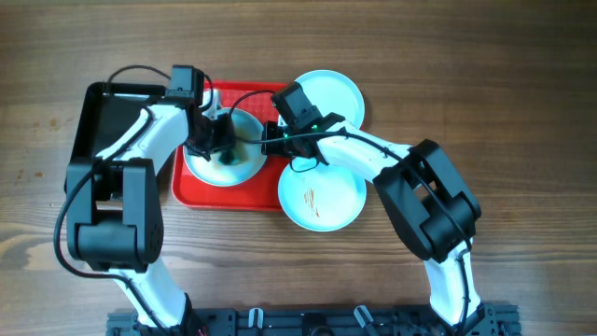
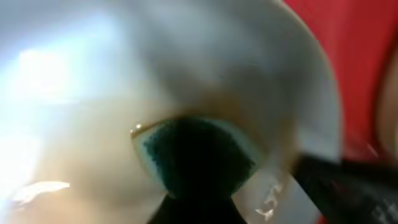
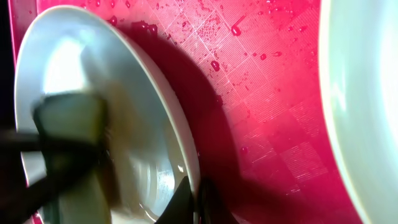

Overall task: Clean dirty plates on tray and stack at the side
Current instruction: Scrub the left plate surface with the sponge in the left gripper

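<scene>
Currently the left hand point(image 1: 219, 145), clamped on a green sponge point(image 3: 68, 118), presses the middle of the plate point(image 1: 238, 173) while the right hand point(image 1: 269, 142) pinches its three-o'clock rim.

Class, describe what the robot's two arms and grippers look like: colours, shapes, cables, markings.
The left arm and right arm match: white rounded links between bulky black joint housings. Thin black cables loop to the black left gripper and right gripper. Small green lights glow at the right wrist. No markings are legible.
</scene>
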Controlling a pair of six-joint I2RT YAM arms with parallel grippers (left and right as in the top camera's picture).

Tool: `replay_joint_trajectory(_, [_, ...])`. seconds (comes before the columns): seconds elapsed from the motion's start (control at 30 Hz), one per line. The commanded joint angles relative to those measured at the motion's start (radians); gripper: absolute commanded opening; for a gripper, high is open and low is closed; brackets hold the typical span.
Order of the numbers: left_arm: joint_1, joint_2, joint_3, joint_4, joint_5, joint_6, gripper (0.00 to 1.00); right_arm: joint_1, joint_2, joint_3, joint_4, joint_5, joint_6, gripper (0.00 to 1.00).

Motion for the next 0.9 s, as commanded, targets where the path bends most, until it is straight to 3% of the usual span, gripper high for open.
replay_joint_trajectory(0.0, [-0.008,0.036,-0.024,-0.038,0.2,0.082,0.04,0.0,0.04,-0.003,-0.016,0.005,-0.004,0.05])
replay_joint_trajectory(0.1, [-0.008,0.036,-0.024,-0.045,0.132,0.055,0.04,0.0,0.04,-0.003,-0.016,0.005,-0.004,0.04])
replay_joint_trajectory(0.17, [-0.008,0.036,-0.024,-0.045,-0.097,-0.061,0.04,0.0,0.04,-0.003,-0.016,0.002,-0.003,0.04])
replay_joint_trajectory(0.23, [-0.008,0.036,-0.024,-0.028,-0.42,-0.187,0.04,0.0,0.04,-0.003,-0.015,0.002,-0.004,0.04])
replay_joint_trajectory(0.37, [-0.008,0.036,-0.024,0.063,-0.538,-0.197,0.04,0.0,0.04,-0.003,-0.016,0.002,-0.004,0.04])
replay_joint_trajectory(0.5, [-0.008,0.036,-0.024,0.101,-0.537,-0.196,0.04,0.0,0.04,-0.003,-0.016,0.002,-0.004,0.04])
replay_joint_trajectory(0.57, [-0.01,0.036,-0.024,0.061,-0.493,-0.14,0.04,0.0,0.04,-0.003,-0.016,0.002,-0.004,0.04])
replay_joint_trajectory(0.7, [-0.01,0.036,-0.024,-0.091,-0.321,-0.037,0.04,0.0,0.04,-0.003,-0.016,0.002,-0.004,0.04])
replay_joint_trajectory(0.87, [-0.01,0.036,-0.024,-0.157,-0.008,0.221,0.04,0.0,0.04,-0.003,-0.015,-0.002,-0.004,0.04])
